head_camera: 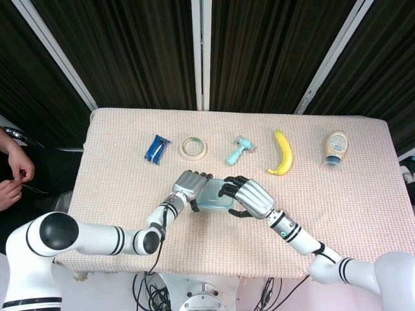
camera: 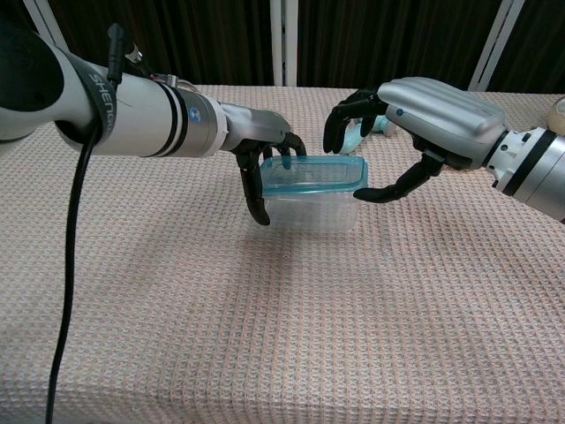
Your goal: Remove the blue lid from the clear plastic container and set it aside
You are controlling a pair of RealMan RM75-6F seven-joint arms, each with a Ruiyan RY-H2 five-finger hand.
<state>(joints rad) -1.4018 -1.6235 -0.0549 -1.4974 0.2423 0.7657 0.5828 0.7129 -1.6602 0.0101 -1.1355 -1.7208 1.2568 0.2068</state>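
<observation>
Blue-rimmed lid (camera: 314, 174) sits on the clear plastic container (camera: 311, 210), tilted, not yet removed: left robot hand (camera: 265, 159) grips its nine-o'clock end, right robot hand (camera: 402, 124) is open at its three-o'clock edge.

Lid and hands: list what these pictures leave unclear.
- Head view: the lid is partly covered by the left hand and right hand.
- Chest view: whether the right hand's fingers touch the lid's far rim cannot be told.
- Chest view: the container blocks the left hand's far side.
</observation>
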